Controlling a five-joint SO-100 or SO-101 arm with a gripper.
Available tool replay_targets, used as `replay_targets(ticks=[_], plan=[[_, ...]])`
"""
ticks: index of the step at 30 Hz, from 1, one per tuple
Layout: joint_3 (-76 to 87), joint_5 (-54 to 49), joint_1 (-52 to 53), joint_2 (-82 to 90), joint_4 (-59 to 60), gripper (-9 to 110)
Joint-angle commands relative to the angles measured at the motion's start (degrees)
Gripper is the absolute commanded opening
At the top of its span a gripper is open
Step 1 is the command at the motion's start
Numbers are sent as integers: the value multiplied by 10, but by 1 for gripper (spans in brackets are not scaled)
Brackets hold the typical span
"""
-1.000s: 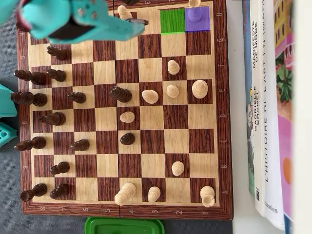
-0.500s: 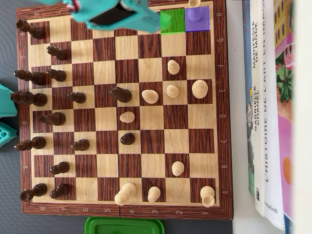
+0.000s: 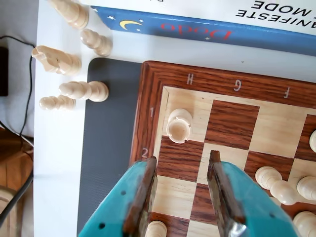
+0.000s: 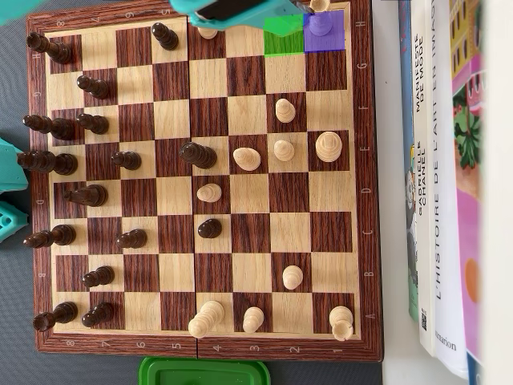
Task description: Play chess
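In the wrist view the gripper [image 3: 181,163] hangs over the corner of the chessboard [image 3: 207,81], its two teal fingers [image 3: 140,192] spread wide with nothing between them; only bare squares near the row marked 2 show in the gap. Neither finger touches a piece. A pale rook [image 3: 178,125] stands on the corner square just ahead of the fingertips, apart from them. Several pale captured pieces [image 3: 84,91] lie on the white table beside the board, near a blue book [image 3: 197,27]. In the overhead view the gripper [image 4: 276,22] sits at the top edge over a green-tinted square [image 4: 284,44], next to a purple-tinted square [image 4: 324,40] with the rook on it.
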Motion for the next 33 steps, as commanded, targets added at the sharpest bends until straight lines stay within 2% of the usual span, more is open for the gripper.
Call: replay_targets(ticks=[1, 11, 33], plan=[[-40, 5, -1, -4, -4, 16], [-94, 5, 3, -64, -4, 16], [-103, 5, 18, -95, -11, 16]])
